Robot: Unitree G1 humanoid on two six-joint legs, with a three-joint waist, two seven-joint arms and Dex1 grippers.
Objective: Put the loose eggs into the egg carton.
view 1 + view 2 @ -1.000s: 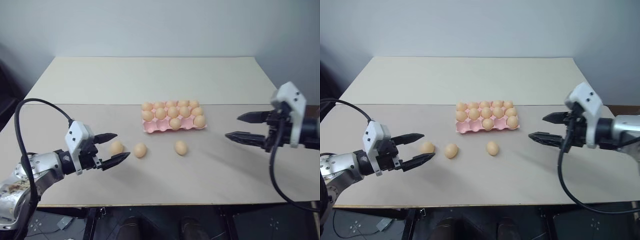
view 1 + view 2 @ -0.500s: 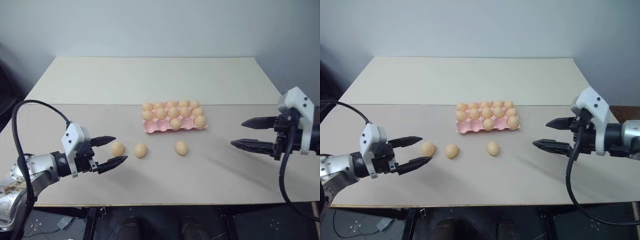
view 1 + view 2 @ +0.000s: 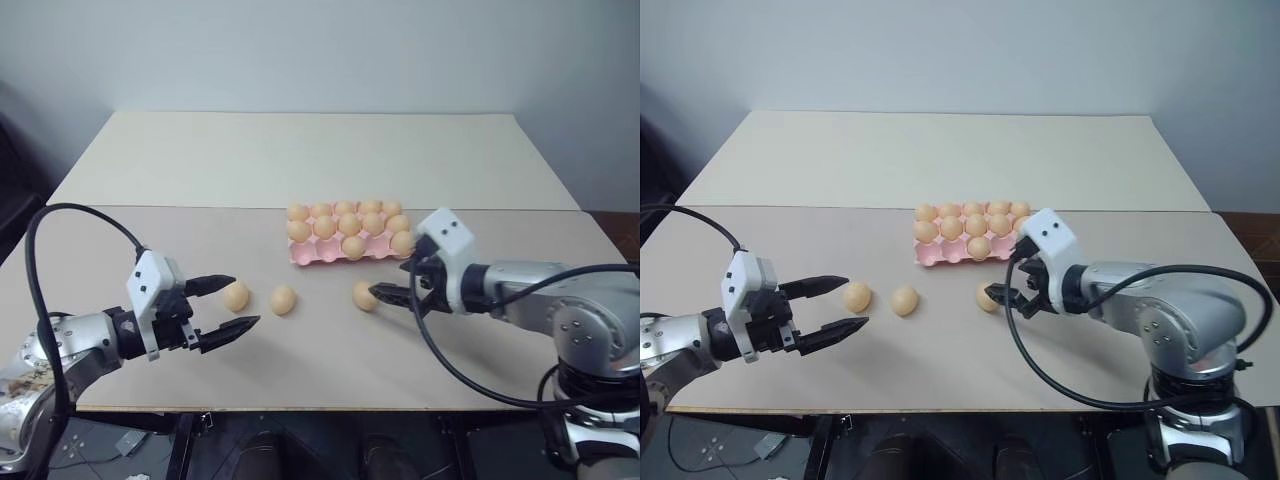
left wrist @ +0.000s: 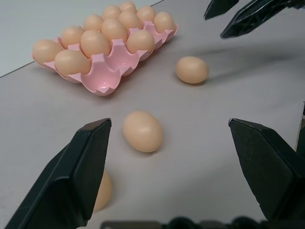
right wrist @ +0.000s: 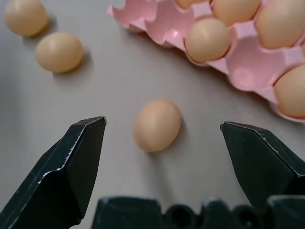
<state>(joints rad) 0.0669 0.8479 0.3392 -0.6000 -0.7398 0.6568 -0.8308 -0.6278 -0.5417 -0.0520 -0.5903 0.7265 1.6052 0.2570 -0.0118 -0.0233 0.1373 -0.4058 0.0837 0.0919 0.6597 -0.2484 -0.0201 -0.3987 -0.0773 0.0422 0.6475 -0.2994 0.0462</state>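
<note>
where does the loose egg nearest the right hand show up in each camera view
Left eye view: egg right of centre, just off the right hand.
Right eye view: centre, below the egg carton.
Left wrist view: upper right.
Right wrist view: centre, between the black fingers.
Shared landmark: the pink carton.

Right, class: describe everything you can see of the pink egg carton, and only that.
The egg carton is a flat, lidless pale-pink moulded tray with scalloped edges, looking like pulp or thin plastic. It lies level on the table, mid-width. Tan eggs fill most cups; several cups in the row nearest the robot stand empty. No gripper touches it, and the loose eggs lie apart from it on the robot's side.
</note>
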